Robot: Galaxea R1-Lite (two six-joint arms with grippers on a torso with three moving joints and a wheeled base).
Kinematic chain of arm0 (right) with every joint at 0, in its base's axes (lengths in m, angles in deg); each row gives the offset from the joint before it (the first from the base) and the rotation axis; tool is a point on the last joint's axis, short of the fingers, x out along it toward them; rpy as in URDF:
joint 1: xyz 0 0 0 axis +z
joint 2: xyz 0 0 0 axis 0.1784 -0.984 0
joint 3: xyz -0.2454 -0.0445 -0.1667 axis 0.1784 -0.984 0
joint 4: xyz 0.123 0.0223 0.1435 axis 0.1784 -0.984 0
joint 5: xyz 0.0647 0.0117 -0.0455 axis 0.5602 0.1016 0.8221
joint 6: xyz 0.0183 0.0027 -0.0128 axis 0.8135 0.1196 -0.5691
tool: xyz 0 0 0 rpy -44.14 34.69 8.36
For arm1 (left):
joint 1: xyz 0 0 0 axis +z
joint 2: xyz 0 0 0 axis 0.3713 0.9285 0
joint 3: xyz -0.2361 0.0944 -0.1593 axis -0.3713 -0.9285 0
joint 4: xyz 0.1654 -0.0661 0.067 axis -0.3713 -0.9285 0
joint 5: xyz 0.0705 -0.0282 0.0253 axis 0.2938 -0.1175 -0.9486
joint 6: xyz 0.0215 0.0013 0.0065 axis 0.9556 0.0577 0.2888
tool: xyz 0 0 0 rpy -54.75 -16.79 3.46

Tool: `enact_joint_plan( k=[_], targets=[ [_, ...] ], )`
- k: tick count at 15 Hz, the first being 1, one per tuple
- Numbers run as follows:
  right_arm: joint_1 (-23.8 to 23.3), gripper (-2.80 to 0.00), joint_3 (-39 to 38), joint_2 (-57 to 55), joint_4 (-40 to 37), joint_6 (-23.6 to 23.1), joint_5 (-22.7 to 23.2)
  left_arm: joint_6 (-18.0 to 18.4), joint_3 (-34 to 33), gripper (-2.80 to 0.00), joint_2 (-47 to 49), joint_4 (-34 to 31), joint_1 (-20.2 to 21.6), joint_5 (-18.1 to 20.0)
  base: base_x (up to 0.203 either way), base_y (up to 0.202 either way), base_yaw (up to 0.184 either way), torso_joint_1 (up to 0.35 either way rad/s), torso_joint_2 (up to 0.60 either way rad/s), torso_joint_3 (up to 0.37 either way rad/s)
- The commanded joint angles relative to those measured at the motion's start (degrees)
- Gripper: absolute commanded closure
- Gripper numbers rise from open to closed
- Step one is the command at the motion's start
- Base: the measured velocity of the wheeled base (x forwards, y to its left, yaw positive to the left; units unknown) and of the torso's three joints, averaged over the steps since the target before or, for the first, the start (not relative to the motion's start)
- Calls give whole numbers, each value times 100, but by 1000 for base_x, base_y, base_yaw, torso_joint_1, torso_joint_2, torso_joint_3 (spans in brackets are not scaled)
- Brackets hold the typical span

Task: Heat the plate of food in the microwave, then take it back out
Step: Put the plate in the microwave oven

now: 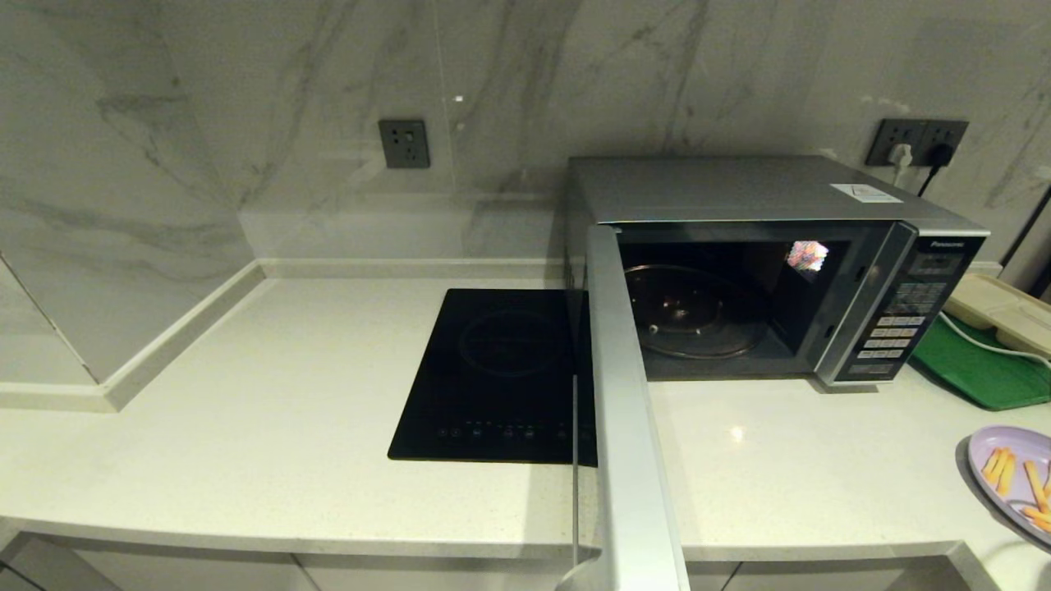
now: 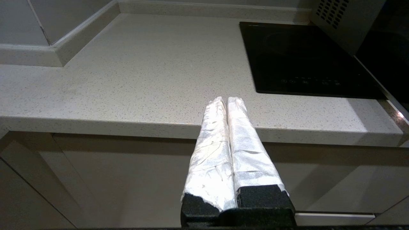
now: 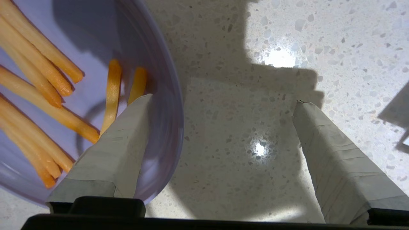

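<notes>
The silver-grey microwave point(image 1: 772, 246) stands at the back right of the counter. Its door point(image 1: 624, 394) is swung wide open toward me, and the glass turntable point(image 1: 694, 316) inside is bare. The pale lilac plate of food point(image 1: 1014, 476) with orange-yellow sticks lies near the counter's front right, partly cut off by the head view's edge. My right gripper point(image 3: 222, 99) is open and straddles the plate's rim point(image 3: 166, 80): one finger is over the plate's inside beside the sticks point(image 3: 111, 89), the other over bare counter. My left gripper point(image 2: 226, 99) is shut on nothing, low before the counter's front edge.
A black glass cooktop point(image 1: 501, 369) is set into the counter left of the open door. A green flat tray point(image 1: 977, 365) and a beige compartment tray point(image 1: 998, 308) lie right of the microwave. The marble wall has sockets, and a raised ledge point(image 1: 181, 328) runs along the left.
</notes>
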Motion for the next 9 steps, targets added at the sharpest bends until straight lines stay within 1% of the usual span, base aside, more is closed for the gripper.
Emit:
enact_joint_plan(
  k=[1, 9],
  targets=[
    [9, -280, 2, -105, 5, 20, -5, -7, -1, 0, 0, 2, 1, -2, 0, 0, 0, 0, 0, 0],
    [27, -280, -8, -255, 190, 12, -22, -7, -1, 0, 0, 2, 1, -2, 0, 0, 0, 0, 0, 0]
  ],
)
